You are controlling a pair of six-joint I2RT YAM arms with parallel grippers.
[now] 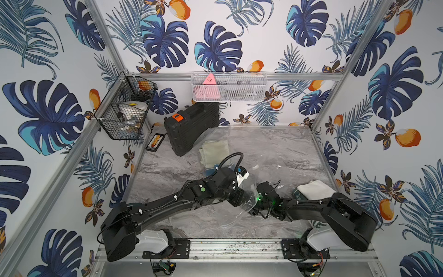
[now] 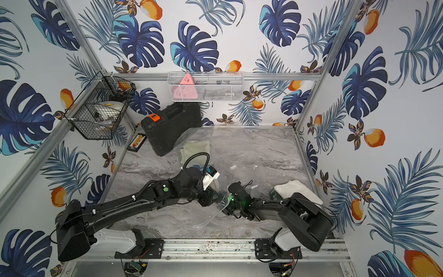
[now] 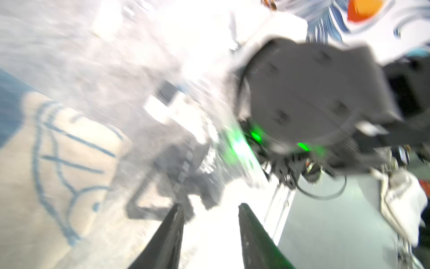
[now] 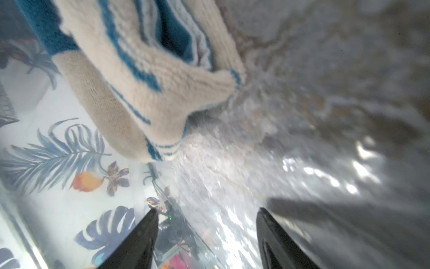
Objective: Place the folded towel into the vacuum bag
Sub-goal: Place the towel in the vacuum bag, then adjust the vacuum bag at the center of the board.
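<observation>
left gripper [image 3: 209,206]: fingers apart; nothing clearly between them, though the view is blurred
right gripper [image 4: 207,209]: fingers wide apart over crinkled plastic
vacuum bag [image 1: 257,167]: spread across the marble table [image 1: 163,172]; reaches from the black case [image 1: 191,127] to both grippers
folded towel [image 1: 212,152]: cream with blue; seemingly outside the bag, under the left arm
</observation>
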